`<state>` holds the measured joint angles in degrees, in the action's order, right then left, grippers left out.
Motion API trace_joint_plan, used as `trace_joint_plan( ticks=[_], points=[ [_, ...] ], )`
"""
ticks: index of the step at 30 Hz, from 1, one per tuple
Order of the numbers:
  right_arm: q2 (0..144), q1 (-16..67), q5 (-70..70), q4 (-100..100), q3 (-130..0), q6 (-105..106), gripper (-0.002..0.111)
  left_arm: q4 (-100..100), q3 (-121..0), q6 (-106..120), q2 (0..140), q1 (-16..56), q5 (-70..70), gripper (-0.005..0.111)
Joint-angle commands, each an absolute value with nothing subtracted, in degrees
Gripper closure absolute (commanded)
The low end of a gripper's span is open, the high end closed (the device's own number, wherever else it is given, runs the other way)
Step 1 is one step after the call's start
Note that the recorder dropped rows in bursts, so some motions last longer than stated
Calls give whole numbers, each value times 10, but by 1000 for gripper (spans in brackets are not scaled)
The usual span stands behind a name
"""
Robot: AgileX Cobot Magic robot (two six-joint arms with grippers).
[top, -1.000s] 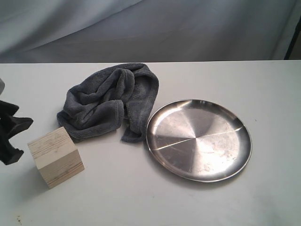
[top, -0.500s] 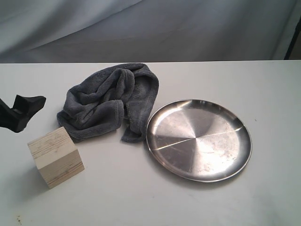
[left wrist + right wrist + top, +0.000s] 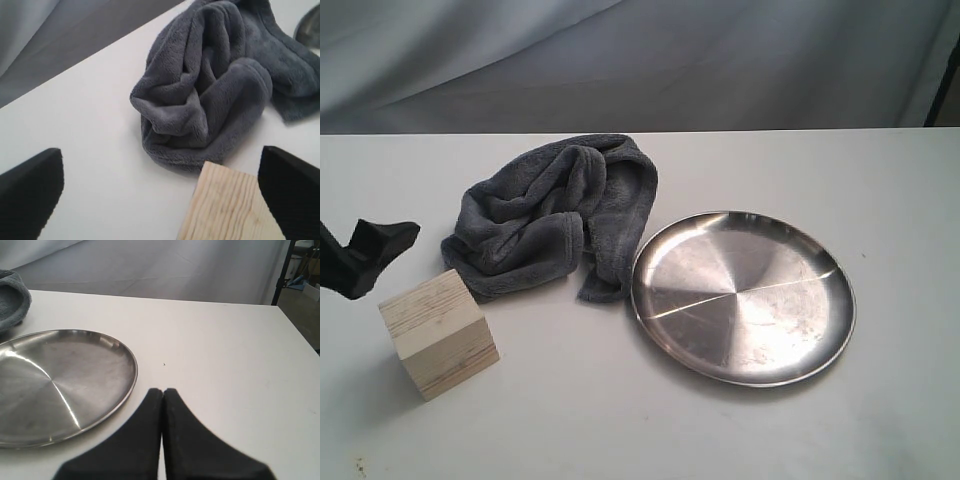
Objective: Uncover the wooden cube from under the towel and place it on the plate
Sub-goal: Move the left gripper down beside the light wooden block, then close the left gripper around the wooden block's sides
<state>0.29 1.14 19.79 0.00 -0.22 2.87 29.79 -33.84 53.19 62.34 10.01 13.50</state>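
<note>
The wooden cube (image 3: 438,333) stands uncovered on the white table, in front and to the left of the crumpled dark-grey towel (image 3: 555,215). The steel plate (image 3: 743,296) lies right of the towel and holds nothing. My left gripper (image 3: 370,262) hovers at the table's left edge just behind the cube. In the left wrist view it (image 3: 161,160) is open wide, with the cube (image 3: 230,210) close to one finger and the towel (image 3: 215,85) beyond. My right gripper (image 3: 162,391) is shut on nothing, high above the table and well in front of the plate.
A grey cloth backdrop (image 3: 640,60) hangs behind the table. The table's far edge runs just behind the towel. A dark stand (image 3: 282,270) rises beyond the table's corner in the right wrist view.
My left gripper has shifted from beside the cube's left face to a spot behind it, nearer the towel. Cube, towel and plate have not moved.
</note>
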Motion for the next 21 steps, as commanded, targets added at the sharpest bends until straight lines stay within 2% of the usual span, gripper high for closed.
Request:
trace_joint_plan(
  ticks=[1,12,21],
  points=[
    [0,12,197,0,0,28,108,259,-356,530,639,100,177,3],
    [0,12,197,0,0,28,108,258,-398,575,770,100,273,3],
    [0,12,197,0,0,28,108,232,-410,575,847,100,272,3]
  ],
)
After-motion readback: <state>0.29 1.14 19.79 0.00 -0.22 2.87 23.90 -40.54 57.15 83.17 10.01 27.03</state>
